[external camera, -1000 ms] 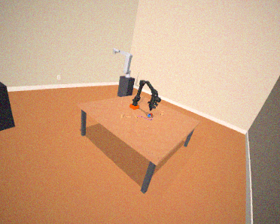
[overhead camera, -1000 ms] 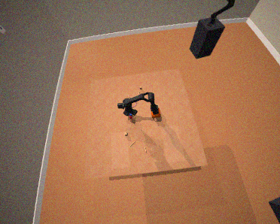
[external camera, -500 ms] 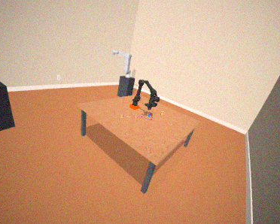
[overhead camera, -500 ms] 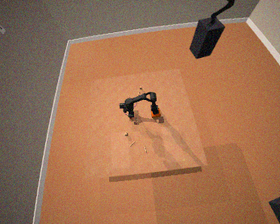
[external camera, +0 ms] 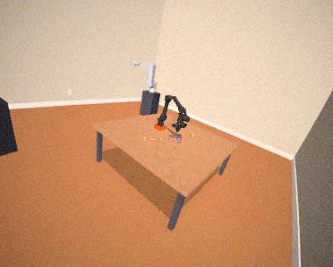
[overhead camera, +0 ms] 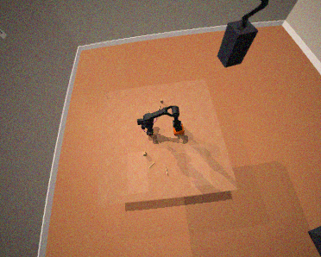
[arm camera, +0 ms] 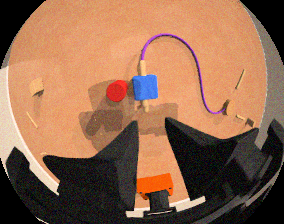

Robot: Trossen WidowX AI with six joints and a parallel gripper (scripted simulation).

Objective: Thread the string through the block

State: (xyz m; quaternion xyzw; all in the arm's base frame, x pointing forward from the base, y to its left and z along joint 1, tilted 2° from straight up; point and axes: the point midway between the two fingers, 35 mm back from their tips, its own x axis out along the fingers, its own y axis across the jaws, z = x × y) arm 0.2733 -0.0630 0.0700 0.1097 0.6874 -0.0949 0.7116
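Note:
In the wrist view a blue block [arm camera: 145,86] lies on the table with a thin wooden stick [arm camera: 145,104] through its hole. One short stick end shows on each side of the block. A purple string [arm camera: 193,63] runs from the far stick end in an arc to a small round wooden button [arm camera: 225,107] on the right. My gripper [arm camera: 151,124] [overhead camera: 145,126] [external camera: 180,127] hovers just in front of the near stick end. Its fingers stand apart with only bare table between them. The block [external camera: 177,137] shows as a small blue spot in the exterior view.
A red round piece [arm camera: 117,91] sits against the block's left side. Loose sticks [arm camera: 241,78] [arm camera: 36,90] [overhead camera: 152,165] lie scattered on the table [overhead camera: 119,181] [external camera: 191,170]. The arm's orange base [overhead camera: 178,129] [external camera: 159,126] [arm camera: 155,183] stands behind the gripper.

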